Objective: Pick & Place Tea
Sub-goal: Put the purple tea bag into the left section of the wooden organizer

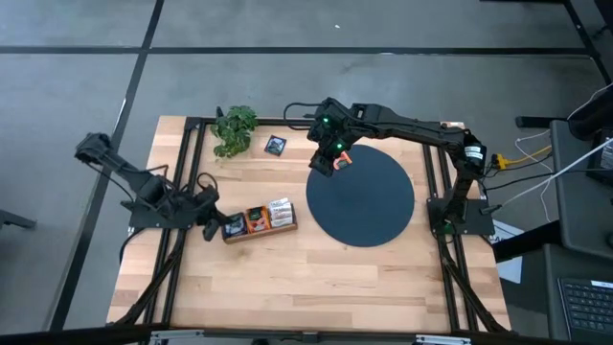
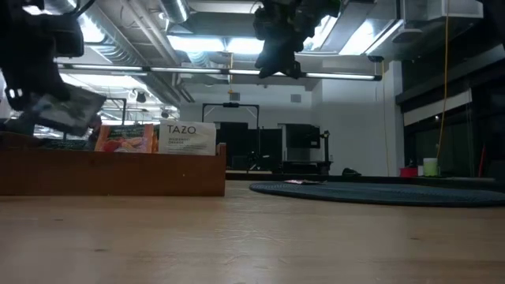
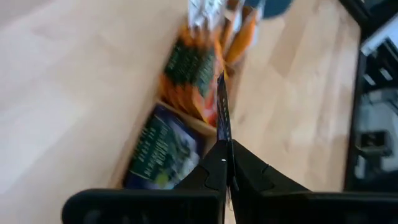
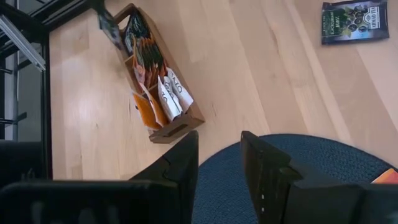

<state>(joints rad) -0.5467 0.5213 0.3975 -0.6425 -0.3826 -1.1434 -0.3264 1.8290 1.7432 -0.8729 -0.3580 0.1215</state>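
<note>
Two pincers were at work over the worktop [image 1: 287,278]. The left pincer [image 3: 222,163] was pinched tight on one thin tea bag [image 3: 222,118], held edge-on just above the wooden tray [image 1: 259,222]. The right pincer [image 4: 219,163] was partly open with nothing in it, and it hung over the far left edge of the dark round mat [image 1: 360,196].

My guess was that the left arm was bringing a bag to the tray to put it in. To do that well, it needed to lower the bag slowly, so the bag did not catch its neighbours. The grip needed to stay firm, because the bag was thin and could slip. Then it could let the bag go at the tray's dark-bag end.

Most of the tea stood on edge in the tray's little boxes: dark bags [image 3: 163,149] at one end, orange ones [image 4: 144,109] in the middle, white ones [image 4: 174,93] at the other end. One dark bag [image 1: 276,145] lay flat near the plant [image 1: 235,129]. An orange bag [image 4: 387,176] lay on the mat's edge.
</note>
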